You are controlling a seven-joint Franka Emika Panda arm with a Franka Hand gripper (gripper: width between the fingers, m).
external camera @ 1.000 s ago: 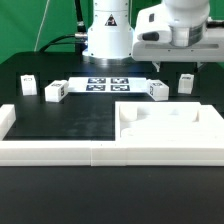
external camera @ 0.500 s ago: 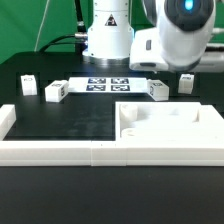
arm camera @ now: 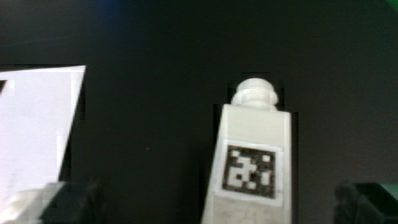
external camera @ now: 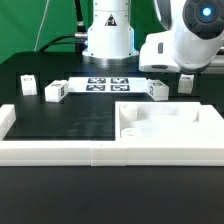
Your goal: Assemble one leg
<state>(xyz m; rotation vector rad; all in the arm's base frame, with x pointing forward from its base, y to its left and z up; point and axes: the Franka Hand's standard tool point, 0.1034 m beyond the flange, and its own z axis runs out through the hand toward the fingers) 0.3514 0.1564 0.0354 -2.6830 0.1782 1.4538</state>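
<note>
In the wrist view a leg (arm camera: 253,160), a white cuboid block with a black-and-white tag and a rounded peg at one end, lies on the black table. It sits between my gripper's (arm camera: 210,205) two dark fingertips (arm camera: 50,200), which stand wide apart and do not touch it. In the exterior view this leg (external camera: 186,83) is at the far right, with the gripper (external camera: 183,68) just above it. The jaws are open and empty.
Three more legs lie on the table (external camera: 28,85), (external camera: 54,92), (external camera: 157,90). The marker board (external camera: 105,84) lies at the back middle. A large white slab with recessed corners (external camera: 170,128) and a white rail (external camera: 50,150) take up the front.
The arm's wrist has swung and come down toward the leg at the exterior view's right. The loose parts have not moved.
</note>
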